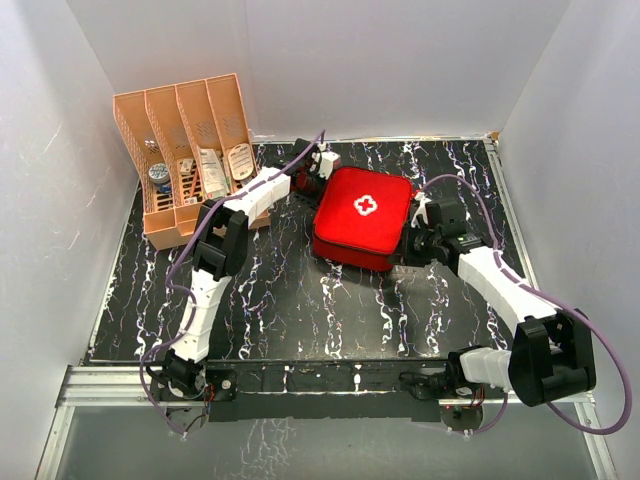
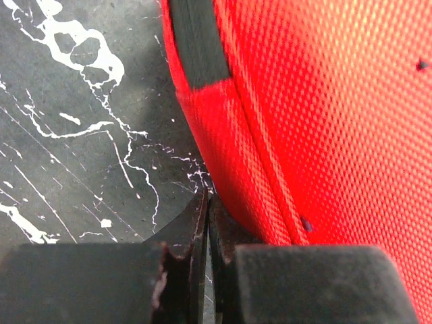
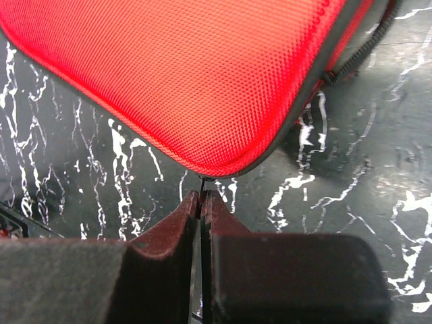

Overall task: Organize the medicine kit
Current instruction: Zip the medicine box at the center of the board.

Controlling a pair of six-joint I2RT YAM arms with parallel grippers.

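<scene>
Red woven fabric marks the medicine kit (image 1: pixel 362 215), a rounded-square soft case lying lid-up, its white cross (image 1: pixel 366 206) facing the overhead camera, near the middle of the black, white-veined table (image 1: pixel 300 300) towards its far edge. The left gripper (image 1: pixel 318 165) sits at the kit's far-left corner; its wrist view shows the jaws pressed together with nothing between them, tips at the foot of the kit's side wall. The right gripper (image 1: pixel 415 240) sits at the kit's near-right edge, jaws likewise clenched, tips just below the case's dark rim; whether they pinch a small tab there cannot be told. An orange slotted organizer rack (image 1: pixel 190 150), holding packets, stands in the far-left corner, apart from the kit.
</scene>
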